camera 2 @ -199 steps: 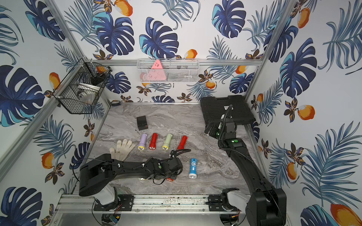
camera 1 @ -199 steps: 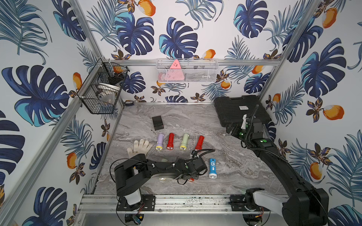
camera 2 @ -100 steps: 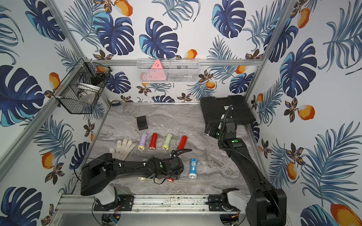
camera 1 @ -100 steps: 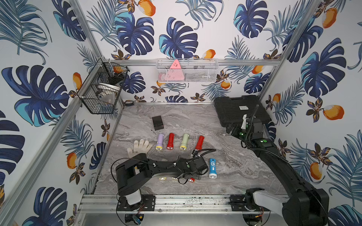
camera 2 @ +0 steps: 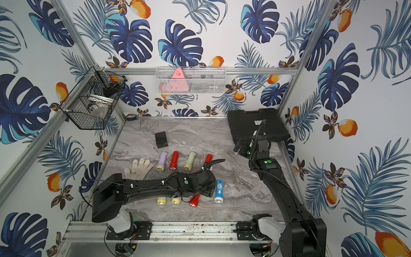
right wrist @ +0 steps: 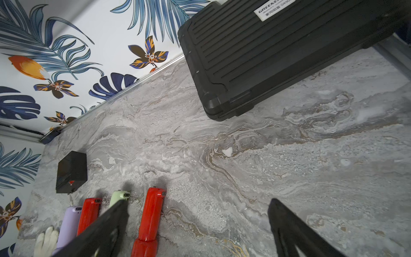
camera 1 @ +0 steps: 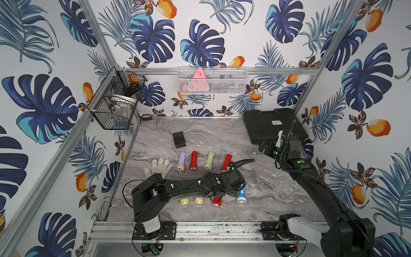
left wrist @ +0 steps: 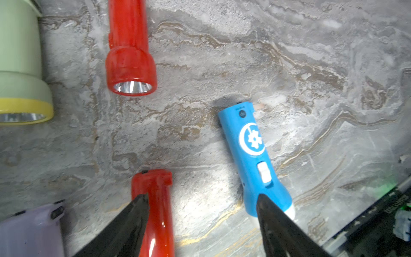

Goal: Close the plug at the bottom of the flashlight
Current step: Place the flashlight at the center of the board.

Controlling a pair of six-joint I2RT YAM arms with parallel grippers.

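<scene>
Top views, near row: the left gripper (camera 1: 224, 194) is down low over the red flashlight (camera 1: 216, 201), with the blue flashlight (camera 1: 242, 195) just beside it. The arm covers the red one's tail end here.
Top views, far side: the right gripper (camera 1: 263, 145) hangs well apart from the action, by the black case (camera 1: 271, 124), holding nothing.
Left wrist: this shows what the top views cannot. The fingers (left wrist: 133, 213) are spread apart, one over the red flashlight's body and one over the blue one's head end, clamping neither. Both torches lie flat on the marble tabletop (left wrist: 311, 66).
Left wrist, tail: the red flashlight's tail end is in plain sight. Whether its plug sits flush is too small to tell.
Right wrist: fingers (right wrist: 111, 222) are wide apart and empty. It looks onto the far-row flashlights (right wrist: 151, 213), tails toward the back wall, each with a small dark spot. The near row is out of shot.
Progress, my call: no press is under way and nothing is gripped, so I can't confirm the plug is shut.
Left to do: check the red tail, then press the plug home if it is proud.
</scene>
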